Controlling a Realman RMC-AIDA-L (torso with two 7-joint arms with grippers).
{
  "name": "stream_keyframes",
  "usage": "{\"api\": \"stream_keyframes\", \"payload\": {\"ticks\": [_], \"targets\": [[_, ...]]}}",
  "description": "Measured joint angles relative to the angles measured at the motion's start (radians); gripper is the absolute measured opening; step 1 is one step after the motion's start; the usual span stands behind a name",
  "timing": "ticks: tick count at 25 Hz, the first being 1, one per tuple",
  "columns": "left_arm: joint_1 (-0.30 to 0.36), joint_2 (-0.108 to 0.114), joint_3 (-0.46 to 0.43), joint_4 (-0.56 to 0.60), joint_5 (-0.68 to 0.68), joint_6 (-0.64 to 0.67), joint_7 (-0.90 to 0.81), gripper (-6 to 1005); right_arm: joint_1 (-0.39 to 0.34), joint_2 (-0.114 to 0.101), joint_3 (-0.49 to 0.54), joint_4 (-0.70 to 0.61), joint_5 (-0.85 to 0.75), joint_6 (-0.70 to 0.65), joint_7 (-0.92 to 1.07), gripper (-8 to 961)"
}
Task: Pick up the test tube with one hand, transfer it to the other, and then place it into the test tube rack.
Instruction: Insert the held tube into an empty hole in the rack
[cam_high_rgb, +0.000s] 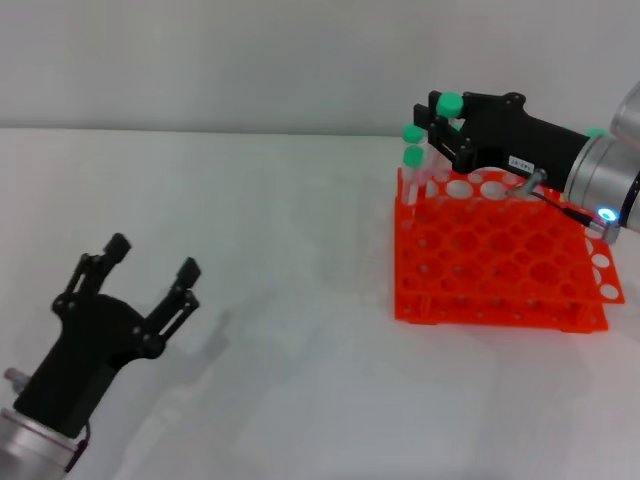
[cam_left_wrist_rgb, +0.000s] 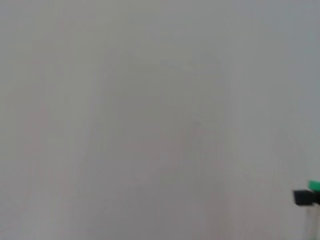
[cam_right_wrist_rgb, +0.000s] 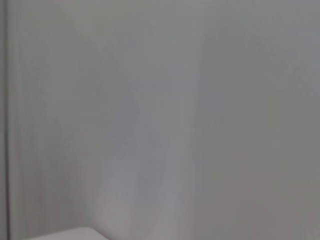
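While the left gripper (cam_high_rgb: 150, 265) is held low over the white table (cam_high_rgb: 300, 200) with its fingers spread apart and nothing between them, the test tube (cam_high_rgb: 447, 115) is clamped by the right gripper (cam_high_rgb: 440, 118) above the far left corner of the test tube rack (cam_high_rgb: 490, 260), beside 2 green-capped tubes (cam_high_rgb: 413, 145) standing there

1. My right gripper (cam_high_rgb: 436, 118) carries a small white label (cam_high_rgb: 521, 160) on its black body. There is print on it, but I cannot read it.
2. The orange rack (cam_high_rgb: 500, 270) shows no readable markings.
3. My left gripper (cam_high_rgb: 150, 270) shows no readable markings.
4. Both wrist views show no text at all.
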Motion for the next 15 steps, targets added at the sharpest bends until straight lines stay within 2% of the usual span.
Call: {"api": "stream_keyframes", "payload": {"ticks": [15], "targets": [[-0.004,0.002,-0.011,0.002,-0.024,-0.013,-0.002,879,-0.002,0.005,-0.005,0.013,0.000,0.092,-0.005,261]]}}
